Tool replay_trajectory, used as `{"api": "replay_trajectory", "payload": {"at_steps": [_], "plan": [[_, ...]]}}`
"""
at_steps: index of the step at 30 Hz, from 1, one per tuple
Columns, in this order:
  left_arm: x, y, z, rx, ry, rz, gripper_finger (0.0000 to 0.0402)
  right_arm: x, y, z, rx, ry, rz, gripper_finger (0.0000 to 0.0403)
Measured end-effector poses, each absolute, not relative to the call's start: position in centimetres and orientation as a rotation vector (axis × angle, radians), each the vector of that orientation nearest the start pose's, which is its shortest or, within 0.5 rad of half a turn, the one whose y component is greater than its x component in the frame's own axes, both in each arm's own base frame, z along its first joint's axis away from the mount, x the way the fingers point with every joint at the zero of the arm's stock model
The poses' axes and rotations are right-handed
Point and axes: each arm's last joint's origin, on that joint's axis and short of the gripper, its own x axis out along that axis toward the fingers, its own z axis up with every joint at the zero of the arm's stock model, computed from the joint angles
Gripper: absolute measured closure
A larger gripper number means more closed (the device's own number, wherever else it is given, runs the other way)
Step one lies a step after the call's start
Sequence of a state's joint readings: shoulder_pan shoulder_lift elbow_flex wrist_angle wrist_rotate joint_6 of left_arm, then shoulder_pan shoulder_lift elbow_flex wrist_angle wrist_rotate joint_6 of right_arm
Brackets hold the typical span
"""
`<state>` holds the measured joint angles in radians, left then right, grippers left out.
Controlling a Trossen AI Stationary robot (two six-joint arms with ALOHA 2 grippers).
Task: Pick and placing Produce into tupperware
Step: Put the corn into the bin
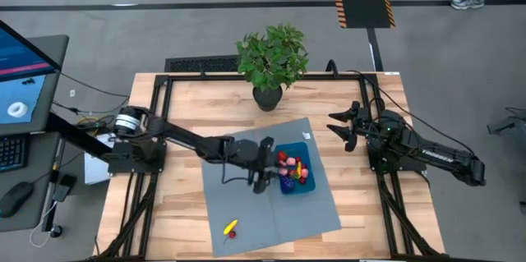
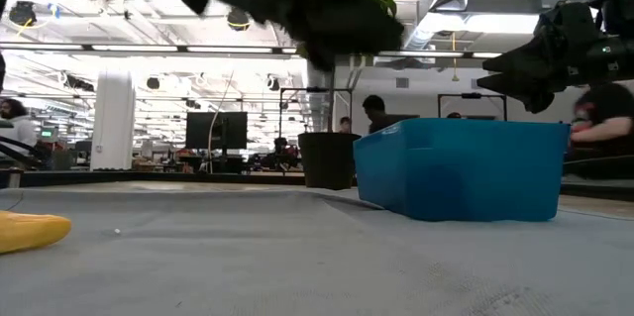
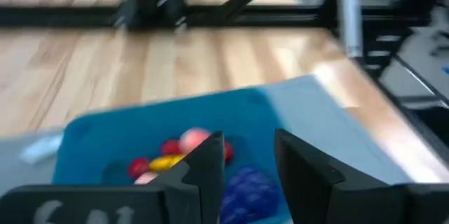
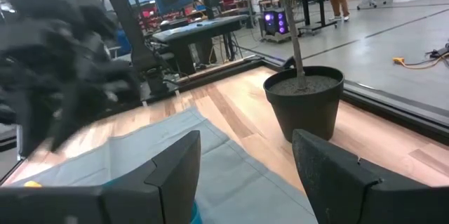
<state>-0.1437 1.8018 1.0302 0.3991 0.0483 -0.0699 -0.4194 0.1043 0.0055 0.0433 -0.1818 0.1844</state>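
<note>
Now left fingers (image 3: 210,171) parted, empty, over tupperware (image 3: 105,140), right fingers (image 4: 330,175) wide.

- The tupperware (image 1: 310,181) was a shallow blue rectangular tub, upright on the grey mat; red, pink, yellow and purple-blue produce (image 1: 291,168) lay heaped inside
- One yellow piece and a small red one (image 1: 232,228) lay apart on the mat

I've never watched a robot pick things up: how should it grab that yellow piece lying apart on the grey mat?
Probably from straight above, across the narrow middle of the yellow piece. It lies flat and long on the mat, only a small red piece beside its lower end, so fingers could close on its two long sides.
</note>
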Motion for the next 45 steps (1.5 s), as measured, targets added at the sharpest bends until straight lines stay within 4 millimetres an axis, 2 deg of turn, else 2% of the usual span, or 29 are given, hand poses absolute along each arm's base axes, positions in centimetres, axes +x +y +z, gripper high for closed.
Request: {"api": "replay_trajectory", "payload": {"at_steps": [4,10,15,20,28,32,39,45], "plan": [[36.7,-7.9,21.9,0.046,0.384,-0.175,0.0285,9.6,-3.7,16.1,0.2,0.031,-0.242,0.0154],[33.2,-11.1,22.6,0.1,0.394,-0.146,0.0288,9.6,-3.7,16.1,0.2,0.031,-0.242,0.0154],[30.8,-13.7,22.9,-0.025,0.453,-0.099,0.0288,9.6,-3.7,16.1,0.2,0.031,-0.242,0.0154],[28.9,-16.0,21.9,-0.177,0.554,-0.033,0.0288,9.6,-3.7,16.1,0.2,0.031,-0.242,0.0154],[26.7,-18.1,20.9,-0.611,0.707,0.063,0.0288,9.6,-3.7,16.1,0.2,0.031,-0.242,0.0154],[25.7,-19.0,20.5,-0.752,0.797,0.097,0.0288,9.6,-3.7,16.1,0.2,0.031,-0.242,0.0154],[24.9,-19.6,19.8,-0.843,0.82,0.194,0.0288,9.6,-3.7,16.1,0.2,0.031,-0.242,0.0154],[25.1,-20.0,17.5,-0.883,0.916,0.265,0.0288,9.6,-3.7,16.1,0.2,0.031,-0.242,0.0154]]}}
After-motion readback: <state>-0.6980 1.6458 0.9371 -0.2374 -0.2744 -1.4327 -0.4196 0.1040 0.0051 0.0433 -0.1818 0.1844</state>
